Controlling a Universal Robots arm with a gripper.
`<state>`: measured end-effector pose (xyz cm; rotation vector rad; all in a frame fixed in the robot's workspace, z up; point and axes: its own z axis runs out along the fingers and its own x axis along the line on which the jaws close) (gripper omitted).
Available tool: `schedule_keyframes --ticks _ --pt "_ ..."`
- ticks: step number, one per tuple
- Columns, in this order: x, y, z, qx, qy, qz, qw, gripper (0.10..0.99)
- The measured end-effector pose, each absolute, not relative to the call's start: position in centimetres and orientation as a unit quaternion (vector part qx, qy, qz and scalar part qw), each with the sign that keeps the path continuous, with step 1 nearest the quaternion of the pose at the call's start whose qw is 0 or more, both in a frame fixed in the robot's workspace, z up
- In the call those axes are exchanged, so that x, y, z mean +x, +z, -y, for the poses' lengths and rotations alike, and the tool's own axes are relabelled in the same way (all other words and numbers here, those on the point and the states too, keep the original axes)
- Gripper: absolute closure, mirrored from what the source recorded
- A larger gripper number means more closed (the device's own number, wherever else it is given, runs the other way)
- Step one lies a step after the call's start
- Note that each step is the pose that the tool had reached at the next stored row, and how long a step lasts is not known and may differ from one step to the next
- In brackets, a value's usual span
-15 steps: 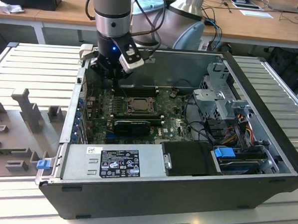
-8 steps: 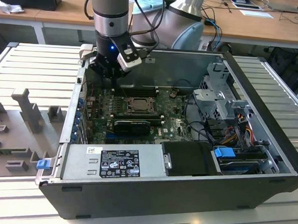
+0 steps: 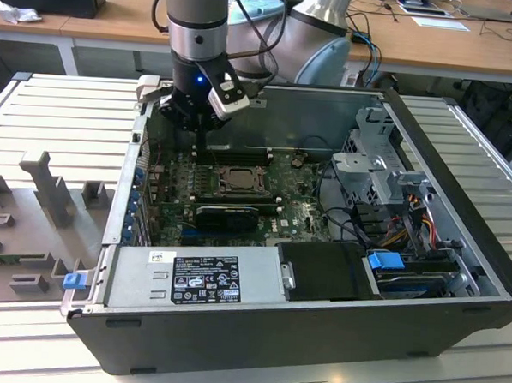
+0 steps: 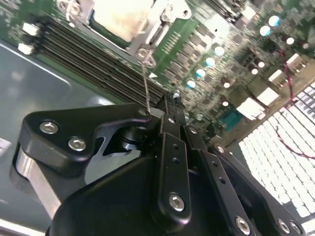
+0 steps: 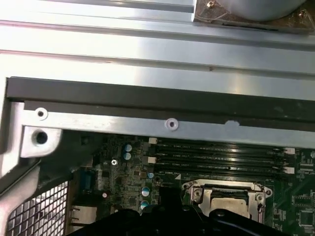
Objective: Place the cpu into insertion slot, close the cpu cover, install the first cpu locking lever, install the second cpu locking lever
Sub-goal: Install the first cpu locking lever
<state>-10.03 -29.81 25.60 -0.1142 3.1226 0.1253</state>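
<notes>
The cpu lies in the insertion slot of the green motherboard, its pale face showing through the window of the silver cpu cover, which lies flat over it. In the first wrist view the cover frames the chip. A thin wire locking lever rises from the socket's corner to my gripper. The black fingers are shut together, and the lever's end meets their tip. In the exterior view the gripper hangs over the memory slots just behind the socket.
Long black memory slots run between the socket and the case's back wall. A black expansion card lies in front of the socket. The power supply, drive cage and cables fill the rest of the case.
</notes>
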Motion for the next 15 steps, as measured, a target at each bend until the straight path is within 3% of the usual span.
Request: schedule_keyframes --ticks 7,11,15 --pt "-4.6 25.4 29.8 -0.037 0.04 -0.999 0.007 0.98" --pt "-4.4 25.2 29.8 -0.036 0.06 -0.997 0.007 0.98" --pt "-4.1 24.0 29.7 -0.038 0.061 -0.997 0.007 0.98"
